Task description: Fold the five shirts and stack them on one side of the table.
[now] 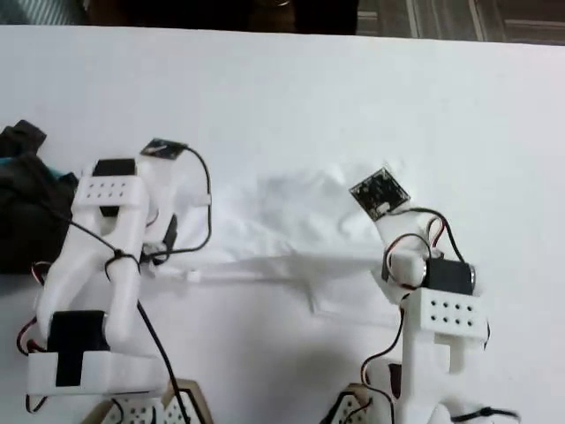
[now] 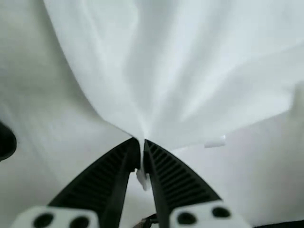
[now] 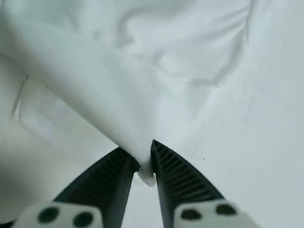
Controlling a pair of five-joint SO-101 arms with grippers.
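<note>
The white shirt lies rumpled across the middle of the table, its near side drawn into a tight ridge running from side to side. One end is gathered and pinched in the left gripper and the other in the right gripper, with cloth fanning out from each pinch. A dark heap of clothing sits at the table's left edge, well apart from the shirt.

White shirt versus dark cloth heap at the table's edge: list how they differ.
The white fabric shirt is pale; the dark cloth heap is near black. The shirt lies stretched across the middle; the heap is bunched at the edge. The left gripper and right gripper pinch the shirt; no gripper holds the heap. Both are cloth on the white table.
</note>
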